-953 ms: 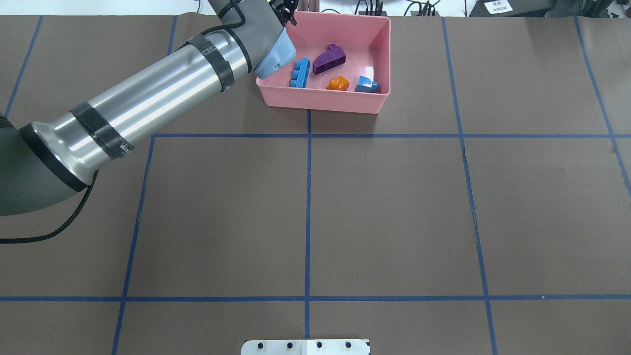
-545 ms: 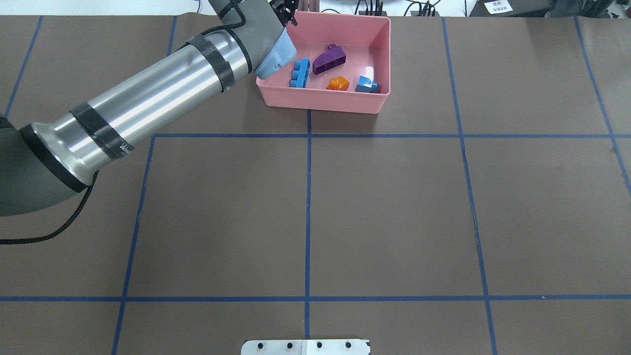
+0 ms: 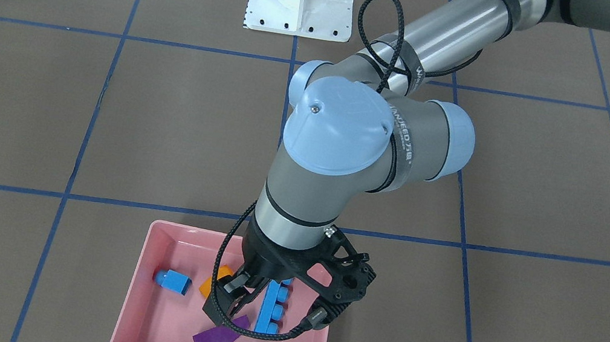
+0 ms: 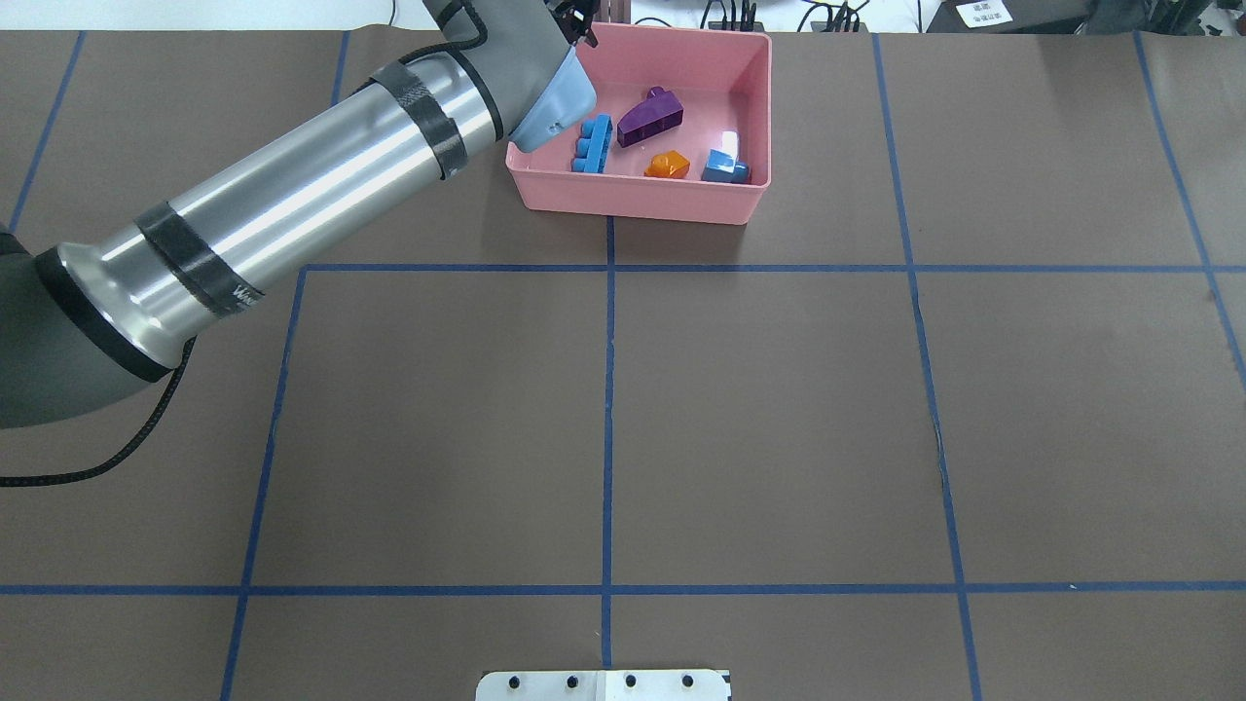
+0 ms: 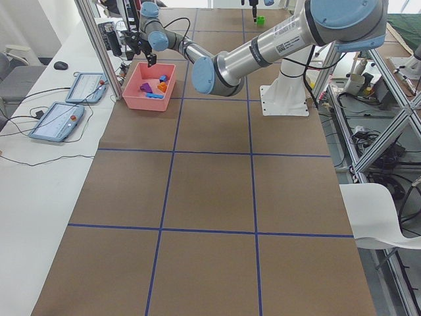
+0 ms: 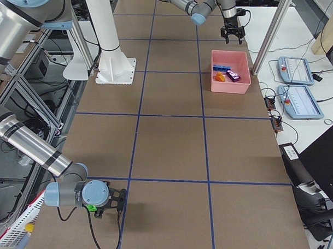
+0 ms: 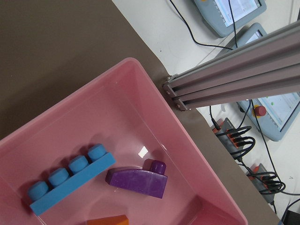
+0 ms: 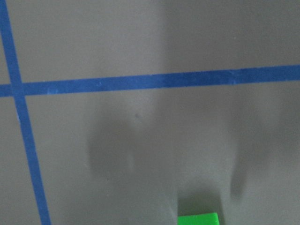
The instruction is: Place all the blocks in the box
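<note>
One green two-stud plastic brick (image 6: 92, 208) is outside the box, at the right gripper (image 6: 103, 206). That pincer is open, not gripping it.

Far across the brown table (image 4: 779, 409), the shallow pink plastic box (image 4: 633, 204) contains:
- the long blue four-stud bar (image 4: 592, 144)
- the purple wedge (image 4: 650, 117)
- the orange sloped piece (image 4: 668, 165)
- the blue one-stud cube (image 4: 725, 167)

The left gripper (image 3: 226, 310) hangs over the box, likewise open.

Judged step: fetching the last brick. The next move requires a secure grasp and a long carry.

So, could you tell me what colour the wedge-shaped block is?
The wedge is purple, clearest in the left wrist-mounted view.
</note>
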### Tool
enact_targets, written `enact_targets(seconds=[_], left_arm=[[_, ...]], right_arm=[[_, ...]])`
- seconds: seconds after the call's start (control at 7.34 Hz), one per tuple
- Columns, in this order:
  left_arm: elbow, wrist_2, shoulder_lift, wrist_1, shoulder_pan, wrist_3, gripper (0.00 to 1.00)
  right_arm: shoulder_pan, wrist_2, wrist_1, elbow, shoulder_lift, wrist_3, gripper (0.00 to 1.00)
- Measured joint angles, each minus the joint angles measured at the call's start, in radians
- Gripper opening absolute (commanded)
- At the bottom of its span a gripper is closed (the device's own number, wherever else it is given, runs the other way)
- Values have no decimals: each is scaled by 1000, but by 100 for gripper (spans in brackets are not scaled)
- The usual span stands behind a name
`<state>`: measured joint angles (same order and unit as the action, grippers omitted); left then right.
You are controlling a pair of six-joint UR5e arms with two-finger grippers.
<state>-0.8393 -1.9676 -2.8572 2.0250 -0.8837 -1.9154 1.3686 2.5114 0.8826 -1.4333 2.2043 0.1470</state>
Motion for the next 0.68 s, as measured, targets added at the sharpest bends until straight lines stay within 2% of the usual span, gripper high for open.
enact_targets(seconds=[0.14, 0.41, 0.54, 0.68], left_arm=[[-7, 0, 0, -7, 0, -1, 100], [-19, 1, 1, -18, 0, -2, 100], [-21, 1, 2, -20, 0, -2, 100], [-23, 1, 2, -21, -1, -2, 100]], right_arm=[[-15, 15, 1, 7, 3, -10, 93], [-39, 24, 1, 20, 11, -32, 75], [-46, 24, 1, 30, 13, -43, 53], [-49, 23, 1, 38, 16, -59, 13]])
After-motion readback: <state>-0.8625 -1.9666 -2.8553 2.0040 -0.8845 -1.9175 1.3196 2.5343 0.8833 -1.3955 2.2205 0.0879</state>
